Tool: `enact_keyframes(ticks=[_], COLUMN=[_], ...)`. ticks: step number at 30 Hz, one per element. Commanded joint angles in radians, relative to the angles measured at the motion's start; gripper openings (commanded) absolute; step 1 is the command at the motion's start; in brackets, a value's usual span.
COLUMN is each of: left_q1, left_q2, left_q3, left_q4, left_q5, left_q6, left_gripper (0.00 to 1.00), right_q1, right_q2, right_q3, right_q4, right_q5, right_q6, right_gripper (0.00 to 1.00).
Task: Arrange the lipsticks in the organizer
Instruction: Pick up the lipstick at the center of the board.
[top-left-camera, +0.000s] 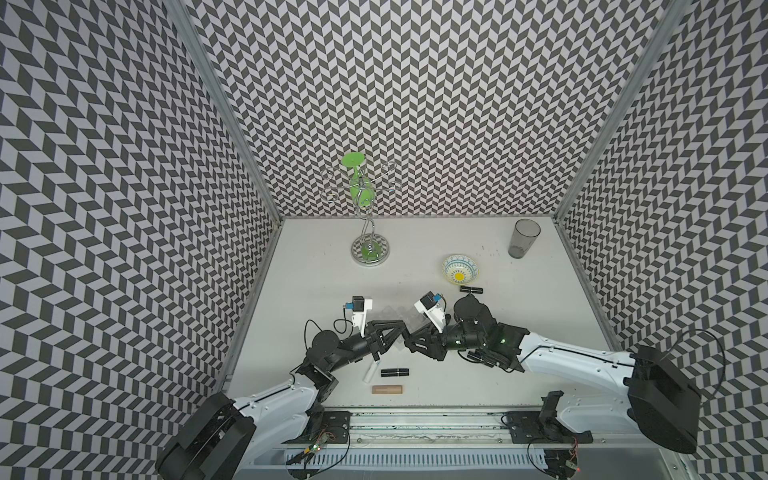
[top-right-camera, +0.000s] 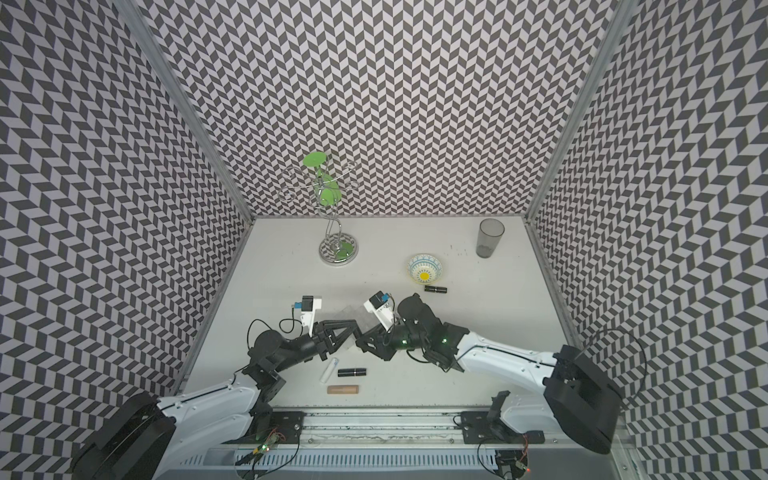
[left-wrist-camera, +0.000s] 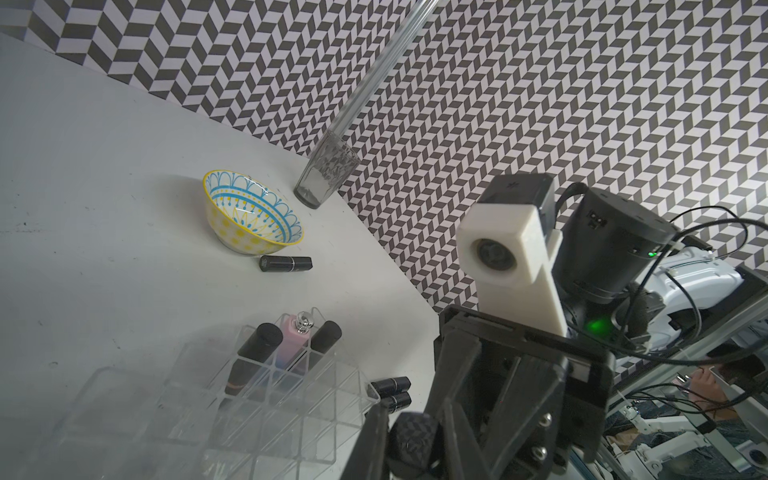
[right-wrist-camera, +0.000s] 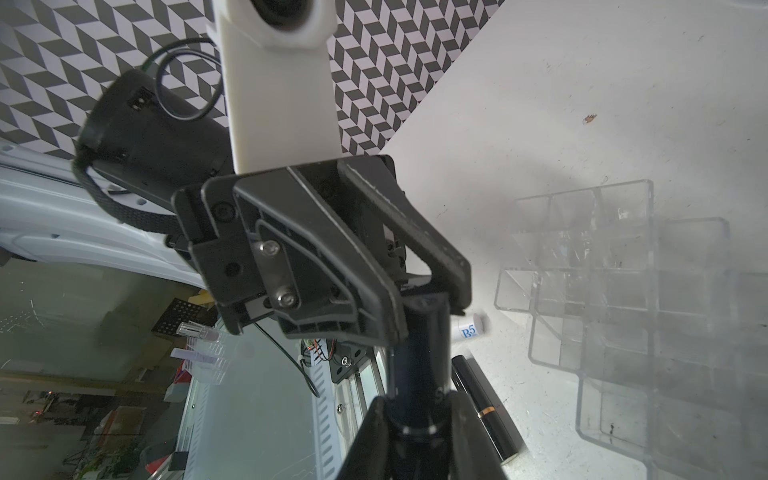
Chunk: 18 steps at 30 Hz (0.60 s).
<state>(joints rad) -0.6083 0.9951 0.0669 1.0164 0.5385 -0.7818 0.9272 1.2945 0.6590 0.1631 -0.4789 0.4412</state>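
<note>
Objects on the white surface (top-left-camera: 316, 282). At the far side, left of centre: a chrome wire stand (top-left-camera: 357, 252) with a green stemmed glass (top-left-camera: 353, 160) hanging upside down among its arms. Near the far right corner: a tall grey tumbler (top-left-camera: 523, 239), upright. Closer in and near it: a small bowl (top-left-camera: 451, 262), blue-patterned with a yellow centre. Black-and-white chevron walls (top-left-camera: 415, 104) enclose three sides.

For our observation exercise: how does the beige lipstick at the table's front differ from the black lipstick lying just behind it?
Colour: the beige lipstick is pale tan throughout; the black lipstick is dark with a thin band. Position: the beige lipstick lies nearer the front edge of the table than the black lipstick. Both lie flat, roughly parallel, outside the organizer.
</note>
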Motion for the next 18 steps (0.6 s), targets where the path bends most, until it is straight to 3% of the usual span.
enact_keyframes(ticks=[1, 3, 7, 10, 13, 15, 18], left_q1=[-0.008, -0.008, -0.008, -0.012, -0.054, -0.08, -0.118], left_q2=[-0.004, -0.008, -0.019, -0.03, -0.022, 0.026, 0.136], left_q3=[0.033, 0.033, 0.046, 0.104, 0.184, 0.209, 0.252], left_q4=[0.016, 0.005, -0.048, -0.187, -0.37, -0.368, -0.314], left_q5=[0.032, 0.028, -0.003, -0.061, -0.282, -0.392, -0.44], left_q6=[0.018, 0.022, 0.067, 0.181, 0.316, 0.361, 0.441], left_gripper=[0.05, 0.0, 0.0, 0.0, 0.0, 0.0, 0.0], right_q1=[-0.001, -0.002, -0.002, -0.01, -0.028, -0.031, -0.034], right_q2=[0.004, 0.002, -0.007, -0.073, -0.205, -0.308, -0.449], right_q3=[0.02, 0.017, 0.014, -0.024, -0.096, -0.149, -0.252], right_q4=[0.047, 0.053, 0.056, 0.078, 0.086, 0.074, 0.107], right_q5=[0.035, 0.033, 0.029, 0.085, 0.235, 0.362, 0.481], right_q6=[0.002, 0.008, 0.005, 0.018, 0.059, 0.071, 0.079], right_gripper=[0.24, 0.37, 0.96, 1.0, 1.0, 1.0, 1.0])
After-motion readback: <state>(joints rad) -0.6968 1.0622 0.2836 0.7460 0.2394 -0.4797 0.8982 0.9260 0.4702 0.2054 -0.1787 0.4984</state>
